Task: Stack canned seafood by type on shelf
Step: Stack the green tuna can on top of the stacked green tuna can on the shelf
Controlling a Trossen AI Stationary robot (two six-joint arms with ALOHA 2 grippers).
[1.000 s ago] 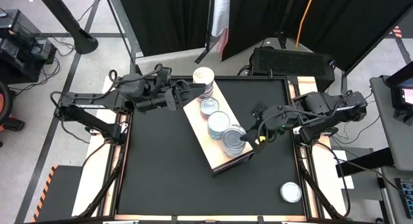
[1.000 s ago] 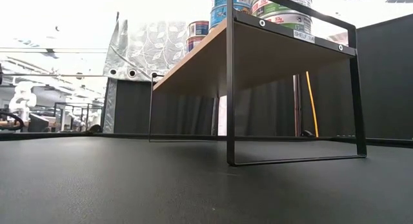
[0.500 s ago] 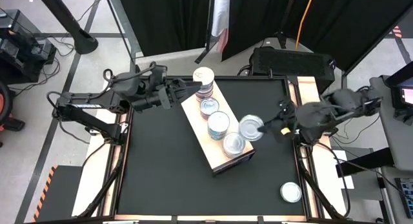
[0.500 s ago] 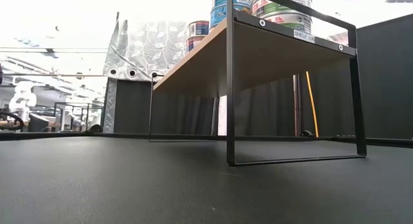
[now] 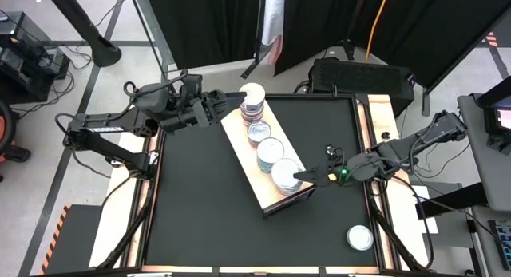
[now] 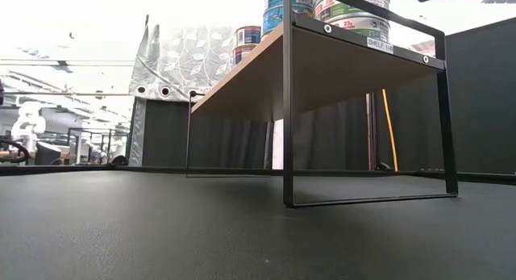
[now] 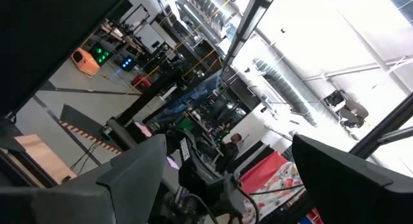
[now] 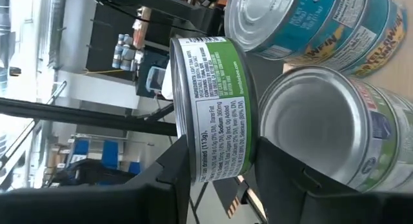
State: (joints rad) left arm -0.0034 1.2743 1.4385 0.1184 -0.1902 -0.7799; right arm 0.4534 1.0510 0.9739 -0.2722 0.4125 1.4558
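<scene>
Only the right wrist view shows the right gripper clamped on a green-labelled tin, held close above the end pile on the shelf. Only the left wrist view shows the left gripper with its fingers spread wide and empty; the high view shows it by the far pile. From above I count four piles on the shelf (raised on a black frame, per the low view) and one loose tin on the tabletop.
</scene>
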